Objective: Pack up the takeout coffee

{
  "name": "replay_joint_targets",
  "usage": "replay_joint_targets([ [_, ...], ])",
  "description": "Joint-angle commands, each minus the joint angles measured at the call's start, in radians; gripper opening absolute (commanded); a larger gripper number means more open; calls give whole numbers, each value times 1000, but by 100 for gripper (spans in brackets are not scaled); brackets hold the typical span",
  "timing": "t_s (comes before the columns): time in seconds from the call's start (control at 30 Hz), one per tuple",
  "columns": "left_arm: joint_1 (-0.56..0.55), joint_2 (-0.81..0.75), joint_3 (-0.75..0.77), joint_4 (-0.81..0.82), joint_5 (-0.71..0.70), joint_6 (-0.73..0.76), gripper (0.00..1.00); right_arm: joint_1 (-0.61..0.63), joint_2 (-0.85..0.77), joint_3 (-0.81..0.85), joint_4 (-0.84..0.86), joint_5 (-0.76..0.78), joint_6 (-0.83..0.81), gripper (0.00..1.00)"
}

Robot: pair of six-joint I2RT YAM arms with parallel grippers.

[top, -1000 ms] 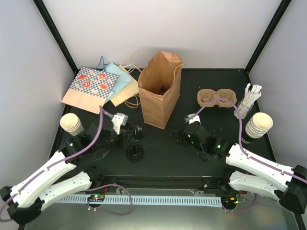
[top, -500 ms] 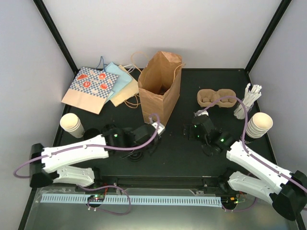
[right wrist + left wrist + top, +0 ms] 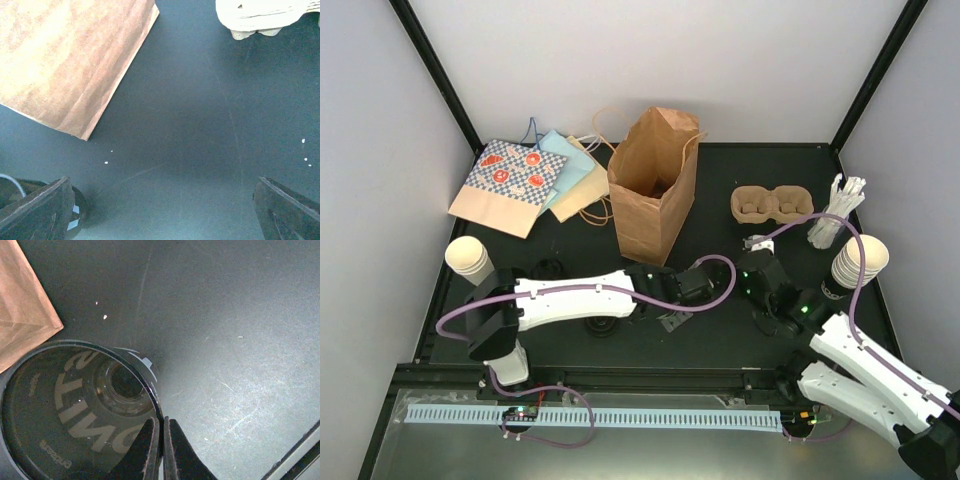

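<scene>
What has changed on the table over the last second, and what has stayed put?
The left claw, shut on the rim of a dark see-through cup, swung rightward to in front of the paper bag. The open right claw shifted slightly right. Bag, cup carrier and cup stacks stayed put.

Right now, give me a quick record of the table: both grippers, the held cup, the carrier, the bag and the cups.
left gripper: shut on the rim of the held cup
right gripper: open, holding nothing
held cup: dark, see-through, pinched at its rim
carrier: both hollows empty, right of the bag, apart from it
bag: upright, mouth open
cups: one stack at the left edge, another at the right; none in the carrier
</scene>
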Motion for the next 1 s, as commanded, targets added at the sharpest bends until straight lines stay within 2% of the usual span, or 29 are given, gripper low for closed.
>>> replay_joint_targets([
  [0.0, -4, 44, 79, -33, -3, 21, 2, -7, -37, -14, -22, 39, 8, 100],
  [0.13, -4, 99, 119, -63, -12, 12, 2, -7, -51, -18, -28, 49, 5, 100],
  [0.27, -4, 120, 142, -82, -5, -1, 7, -6, -54, -15, -34, 56, 4, 100],
  [0.47, -4, 86, 142, -84, 12, -15, 32, -6, -69, -11, -41, 64, -3, 100],
  [0.77, -5, -7, 171, -142, 12, -47, 59, -6, -64, -8, -34, 37, -16, 100],
  [0.97, -4, -158, 135, -160, 30, -88, 88, -6, -38, 9, -24, 9, -44, 100],
])
